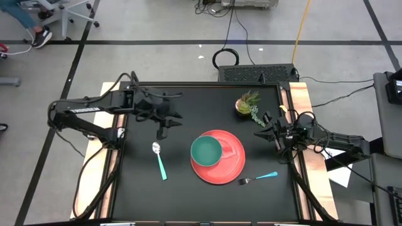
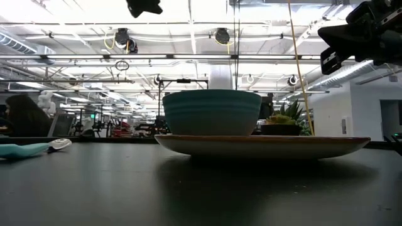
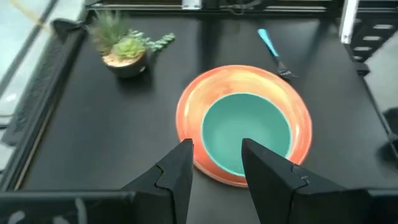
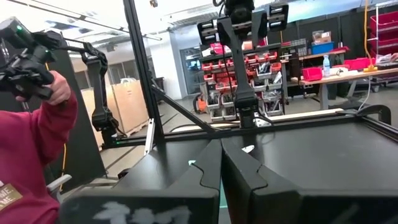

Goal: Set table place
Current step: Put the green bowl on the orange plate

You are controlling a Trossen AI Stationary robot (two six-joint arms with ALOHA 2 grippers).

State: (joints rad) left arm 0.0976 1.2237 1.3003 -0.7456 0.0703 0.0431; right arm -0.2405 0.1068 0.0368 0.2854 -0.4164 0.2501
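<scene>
Up close at table height, the round red plate (image 2: 264, 145) fills the low view with the smaller teal bowl (image 2: 211, 112) sitting on it, toward the side facing the left gripper. Only the plate's rim edge shows from this angle; its face is hidden. Behind the bowl, the small potted green plant (image 2: 281, 123) peeks out, mostly in view.

Over to the left gripper (image 1: 164, 130), hovering above the matte-black table (image 1: 138, 182): its two dark fingers (image 3: 178, 174) stand partly apart with nothing between them, pointed at the bowl. Just below it in the overhead view lies the metal spoon with the teal handle (image 1: 159, 159), long axis running nearly straight away from the gripper, metal bowl end nearest the fingers, handle trailing toward the near table edge. In the low view the spoon is cut off at the frame edge.

Right gripper (image 1: 272, 131) waits at the right side of the table near the plant, fingers pressed together, empty. Between it and the near edge, just off the plate's rim, rests the teal-handled metal fork (image 1: 258, 178), lying almost crosswise, tines toward the plate, handle toward the right arm's side.

Beyond the table, a person's red sleeve (image 4: 28, 155) shows, cut off at the frame edge.
</scene>
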